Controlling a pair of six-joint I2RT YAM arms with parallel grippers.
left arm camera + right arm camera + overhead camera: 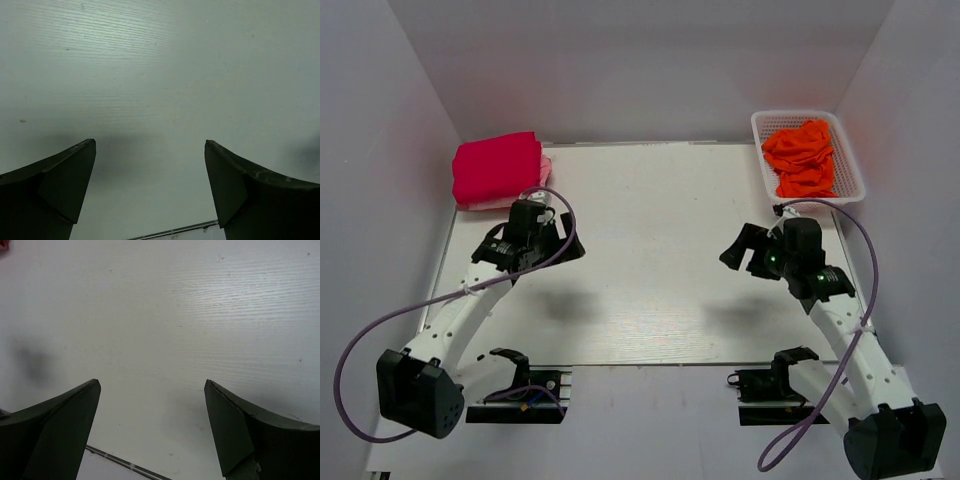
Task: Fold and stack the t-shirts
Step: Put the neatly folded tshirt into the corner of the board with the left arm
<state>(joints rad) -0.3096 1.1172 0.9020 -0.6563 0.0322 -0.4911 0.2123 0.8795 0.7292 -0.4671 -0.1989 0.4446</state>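
Observation:
A folded crimson-red t-shirt [497,167] lies at the table's far left corner on top of a light pink t-shirt [546,165], whose edge shows at its right side. Crumpled orange t-shirts [802,157] fill a white basket [849,150] at the far right. My left gripper [563,243] is open and empty above bare table, just in front of the red shirt. My right gripper [738,251] is open and empty over bare table, in front of the basket. Both wrist views show open fingers [60,180] [250,430] and white tabletop.
White walls enclose the table on three sides. The table's near edge [650,364] runs between the two arm bases. Purple cables loop beside each arm.

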